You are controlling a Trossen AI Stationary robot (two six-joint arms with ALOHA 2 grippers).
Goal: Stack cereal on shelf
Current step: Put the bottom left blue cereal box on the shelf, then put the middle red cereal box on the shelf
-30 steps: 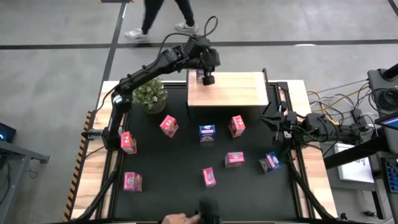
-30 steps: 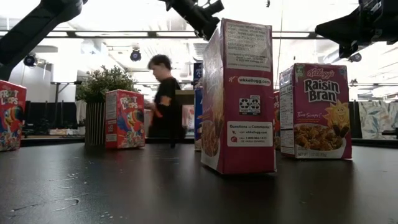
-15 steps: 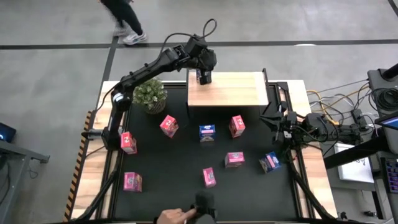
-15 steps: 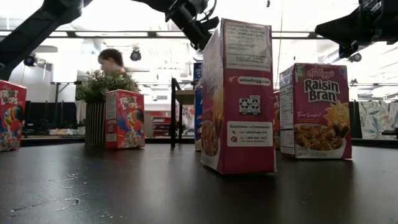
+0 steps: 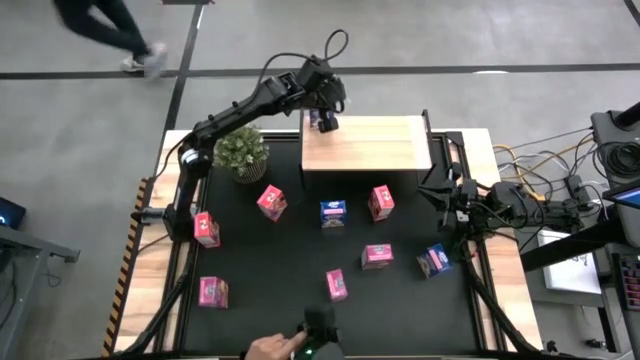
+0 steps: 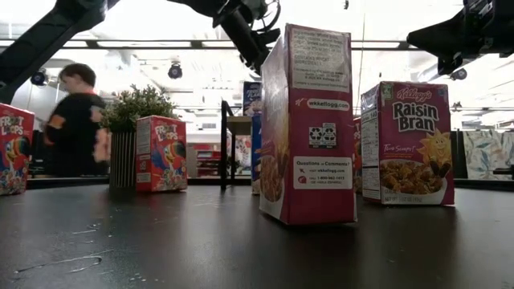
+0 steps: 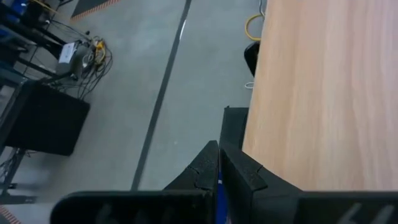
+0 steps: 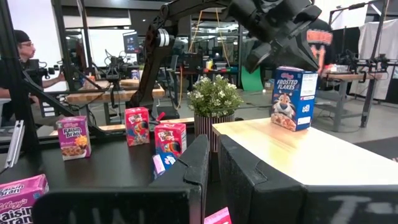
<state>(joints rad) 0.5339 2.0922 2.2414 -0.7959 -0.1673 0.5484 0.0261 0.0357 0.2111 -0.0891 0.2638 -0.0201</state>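
Observation:
The pale-wood shelf (image 5: 370,145) stands at the table's far side. A blue Frosted Flakes box (image 8: 293,98) stands upright on its base at the shelf's far-left corner. My left gripper (image 5: 323,120) is directly above that box with its fingers shut (image 7: 217,158). Several pink and blue cereal boxes stand on the black table, among them a pink one (image 5: 271,201), a blue one (image 5: 333,212) and a Raisin Bran box (image 6: 407,143). My right gripper (image 8: 211,158) waits shut at the table's right edge (image 5: 447,195). My left gripper slants down from above onto the top edge (image 8: 277,68) of the blue box. A blue sliver (image 7: 219,196) shows through the narrow gap between the shut fingers. I cannot tell whether the fingers touch the box.
A potted plant (image 5: 240,152) stands left of the shelf. Most of the shelf board is bare. A person's hand (image 5: 272,348) and a dark object (image 5: 318,325) are at the table's near edge. Another person (image 6: 76,120) moves beyond the far side.
My left gripper has moved a little toward the table's far-left, staying over the shelf's far-left corner. In the low view the blue box on the shelf shows slightly farther left. The person behind the table has walked toward the left.

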